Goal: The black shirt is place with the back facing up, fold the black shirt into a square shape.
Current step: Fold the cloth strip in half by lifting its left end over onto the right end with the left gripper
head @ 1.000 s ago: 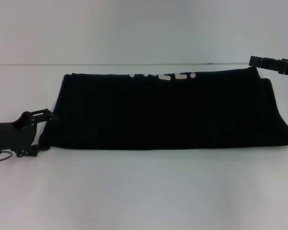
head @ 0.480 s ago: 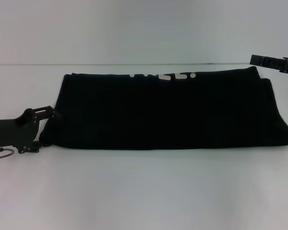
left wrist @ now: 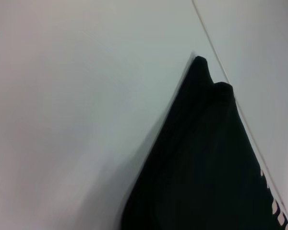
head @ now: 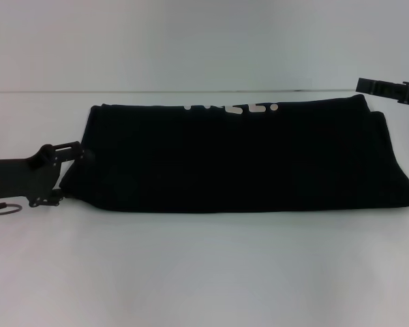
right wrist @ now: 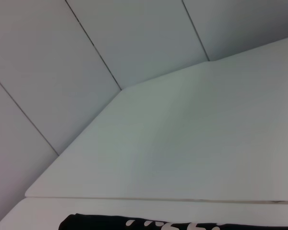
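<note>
The black shirt (head: 245, 160) lies on the white table as a long, wide band, with white lettering (head: 232, 107) along its far edge. My left gripper (head: 61, 174) is at the band's near left corner, open at that corner, which is raised a little off the table. My right gripper (head: 361, 86) hovers at the far right corner of the shirt, just above and beyond its edge. In the left wrist view the black shirt (left wrist: 206, 167) runs away to two stacked points. The right wrist view catches only the black shirt's (right wrist: 110, 223) lettered edge.
The white table (head: 204, 272) has bare surface in front of the shirt and behind it. The pale tabletop continues flat beyond the seam behind the shirt. A small wire loop (head: 3, 208) hangs under my left arm.
My left gripper has risen and shifted slightly right. The shirt's near left corner has come up with it. My right gripper has not moved.
</note>
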`<control>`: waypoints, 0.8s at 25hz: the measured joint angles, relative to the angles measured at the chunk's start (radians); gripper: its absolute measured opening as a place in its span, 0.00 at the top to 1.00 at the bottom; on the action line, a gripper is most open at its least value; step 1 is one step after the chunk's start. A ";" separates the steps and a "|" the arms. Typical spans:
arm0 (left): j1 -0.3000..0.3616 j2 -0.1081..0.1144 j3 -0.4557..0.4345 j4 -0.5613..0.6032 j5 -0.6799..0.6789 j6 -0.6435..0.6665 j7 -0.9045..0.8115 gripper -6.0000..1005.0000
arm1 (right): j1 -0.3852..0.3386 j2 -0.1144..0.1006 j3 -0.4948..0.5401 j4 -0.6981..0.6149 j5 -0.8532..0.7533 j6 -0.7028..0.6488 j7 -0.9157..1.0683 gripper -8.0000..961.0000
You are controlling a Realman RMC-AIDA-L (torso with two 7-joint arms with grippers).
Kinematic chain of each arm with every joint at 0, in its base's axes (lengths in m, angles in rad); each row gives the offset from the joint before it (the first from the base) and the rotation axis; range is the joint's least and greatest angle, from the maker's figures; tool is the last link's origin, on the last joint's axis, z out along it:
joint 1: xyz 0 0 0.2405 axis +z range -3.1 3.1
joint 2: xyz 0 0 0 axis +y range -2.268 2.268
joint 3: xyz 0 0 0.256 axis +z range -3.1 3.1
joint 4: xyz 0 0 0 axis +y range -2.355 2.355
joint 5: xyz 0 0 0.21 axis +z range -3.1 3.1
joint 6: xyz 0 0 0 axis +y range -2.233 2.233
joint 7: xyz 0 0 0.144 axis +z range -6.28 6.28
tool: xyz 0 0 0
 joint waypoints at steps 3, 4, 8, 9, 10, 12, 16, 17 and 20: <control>0.009 -0.001 0.001 0.000 0.002 0.002 0.002 0.21 | 0.000 0.000 0.000 0.000 0.000 0.001 -0.001 0.27; 0.012 -0.002 0.001 0.000 0.002 0.005 0.002 0.21 | 0.001 0.000 0.001 0.000 0.000 0.001 -0.002 0.27; 0.020 -0.003 0.001 0.000 0.008 0.027 -0.004 0.21 | 0.002 0.000 0.001 0.000 0.000 0.001 -0.003 0.27; 0.021 -0.003 0.001 0.000 0.011 0.031 -0.008 0.21 | 0.003 0.000 0.001 0.000 0.000 0.001 -0.003 0.27; 0.021 -0.004 0.001 0.000 0.012 0.034 -0.011 0.21 | 0.004 0.000 0.001 0.000 0.000 0.001 -0.003 0.27; 0.023 -0.005 0.001 -0.001 0.012 0.036 -0.020 0.21 | 0.006 0.000 0.001 0.000 0.000 0.001 -0.003 0.27; 0.023 -0.007 0.001 -0.007 0.014 0.033 -0.025 0.22 | 0.007 0.000 0.000 0.000 0.000 0.001 -0.003 0.27; 0.023 -0.007 0.001 -0.007 0.015 0.031 -0.025 0.22 | 0.007 0.000 0.000 0.000 0.000 0.001 -0.003 0.27; 0.024 -0.007 0.001 -0.011 0.026 0.020 -0.029 0.22 | 0.007 0.000 0.000 0.000 0.000 0.001 -0.002 0.27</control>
